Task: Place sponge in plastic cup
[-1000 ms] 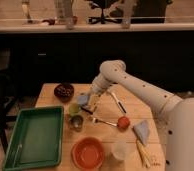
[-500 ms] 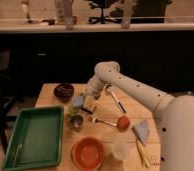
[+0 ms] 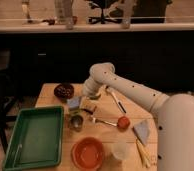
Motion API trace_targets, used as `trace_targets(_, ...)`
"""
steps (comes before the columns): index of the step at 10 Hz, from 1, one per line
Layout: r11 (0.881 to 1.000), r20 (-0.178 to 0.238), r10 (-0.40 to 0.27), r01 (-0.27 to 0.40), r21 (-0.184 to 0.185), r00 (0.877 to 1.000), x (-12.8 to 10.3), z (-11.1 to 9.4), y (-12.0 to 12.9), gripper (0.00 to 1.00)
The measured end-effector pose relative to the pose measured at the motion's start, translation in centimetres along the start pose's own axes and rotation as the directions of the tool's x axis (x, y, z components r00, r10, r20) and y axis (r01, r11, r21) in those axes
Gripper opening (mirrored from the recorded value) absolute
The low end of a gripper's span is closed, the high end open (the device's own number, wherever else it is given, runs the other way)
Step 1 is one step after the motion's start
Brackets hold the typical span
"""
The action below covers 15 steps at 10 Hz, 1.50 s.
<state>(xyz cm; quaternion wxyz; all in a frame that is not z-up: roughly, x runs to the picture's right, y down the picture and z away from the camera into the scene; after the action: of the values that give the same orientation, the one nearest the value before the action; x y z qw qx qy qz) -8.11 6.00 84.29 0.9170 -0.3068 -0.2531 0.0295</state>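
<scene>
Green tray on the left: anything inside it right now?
The green tray looks nearly bare; only a thin pale item lies near its front-left corner, too unclear to name. The sponge is outside, right of the tray, in the shut gripper.

light: dim, warm | gripper [image 3: 81,101]: low over wooden table [image 3: 106,117] | behind it: dark cabinet front [image 3: 50,60], pale counter ledge [image 3: 95,26] | beyond: office chair [image 3: 104,10] seen
</scene>
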Motion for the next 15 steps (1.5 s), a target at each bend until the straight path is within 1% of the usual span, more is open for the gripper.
trace_targets(3,0.999,0.006,-0.029,0.029,-0.02,1.0,-1.4,1.1,0.1,0.0)
trace_targets(6,0.998,0.008,-0.046,0.046,-0.044,0.999,-2.2,2.2,0.2,0.0)
trace_targets(7,0.998,0.008,-0.051,0.051,-0.048,0.999,-2.5,2.4,0.2,0.0)
trace_targets(8,0.998,0.007,-0.049,0.049,-0.047,0.999,-2.3,2.3,0.2,0.01)
trace_targets(9,0.998,0.007,-0.047,0.047,-0.046,0.999,-2.2,2.3,0.1,0.09)
trace_targets(13,0.998,0.007,-0.046,0.047,-0.046,0.999,-2.1,2.3,0.2,0.49)
trace_targets(14,0.998,0.007,-0.046,0.046,-0.047,0.999,-2.1,2.4,0.2,0.57)
trace_targets(15,0.998,0.007,-0.048,0.048,-0.048,0.999,-2.2,2.4,0.2,0.69)
